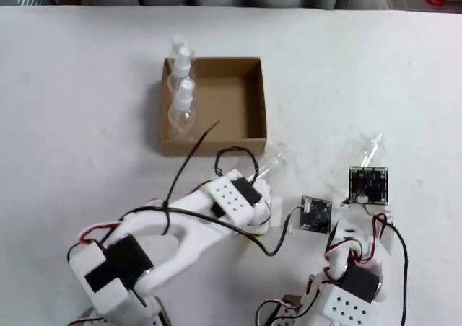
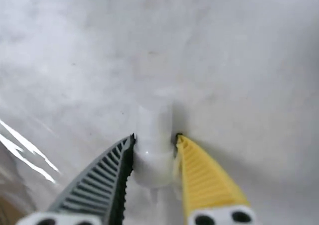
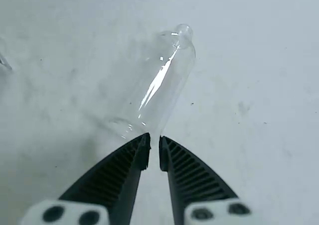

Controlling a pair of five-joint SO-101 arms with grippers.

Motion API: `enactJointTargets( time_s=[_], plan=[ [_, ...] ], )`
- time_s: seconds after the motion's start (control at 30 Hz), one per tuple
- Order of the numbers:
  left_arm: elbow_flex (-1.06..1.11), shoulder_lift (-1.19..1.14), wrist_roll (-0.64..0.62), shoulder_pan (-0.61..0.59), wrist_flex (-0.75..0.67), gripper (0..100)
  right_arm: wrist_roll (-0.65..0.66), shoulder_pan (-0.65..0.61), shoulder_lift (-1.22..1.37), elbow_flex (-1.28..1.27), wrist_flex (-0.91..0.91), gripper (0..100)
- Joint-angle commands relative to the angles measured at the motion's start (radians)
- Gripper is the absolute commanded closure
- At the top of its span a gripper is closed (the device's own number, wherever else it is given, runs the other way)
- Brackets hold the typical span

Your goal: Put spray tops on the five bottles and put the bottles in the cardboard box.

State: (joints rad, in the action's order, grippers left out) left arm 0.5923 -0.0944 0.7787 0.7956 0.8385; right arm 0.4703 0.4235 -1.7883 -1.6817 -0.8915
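Bottle [image 3: 159, 85] is lying on the worktop [image 3: 259, 60] just beyond the right gripper [image 3: 153, 137], whose jaws are sitting nearly together and empty. The left gripper [image 2: 155, 138] is clamping a spray top [image 2: 152, 160]. Gripping the bottle mid-body is probably mattering most.

White table [image 1: 72, 88], cardboard box [image 1: 238, 144] on it, clear bottle [image 3: 159, 85] lying flat

No legible text, labels or numbers anywhere.

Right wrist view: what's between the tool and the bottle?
Nothing lies between them. In the right wrist view the bottle has its near end right at the tips of the right tool, with bare table around.
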Motion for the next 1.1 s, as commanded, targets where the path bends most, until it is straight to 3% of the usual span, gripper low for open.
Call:
enactJointTargets(
  time_s=[0.0,0.2,0.47,0.77,1.07],
  plan=[
    [-0.057,0.041,-0.002,-0.008,0.046,98,0.014,0.002,-0.004,-0.009,-0.002,98.1],
    [-0.048,0.208,-0.005,-0.013,0.178,98,0.014,0.002,-0.004,-0.009,-0.002,98.1],
    [-0.048,0.344,-0.117,-0.039,0.313,98,0.015,-0.018,-0.004,-0.009,-0.002,98.1],
    [-0.020,0.564,-0.236,-0.231,0.379,98,0.017,-0.018,-0.004,-0.009,-0.002,98.1],
    [0.178,0.888,-0.348,-0.481,0.373,98,0.018,-0.018,-0.004,-0.009,-0.004,98.1]
  ],
)
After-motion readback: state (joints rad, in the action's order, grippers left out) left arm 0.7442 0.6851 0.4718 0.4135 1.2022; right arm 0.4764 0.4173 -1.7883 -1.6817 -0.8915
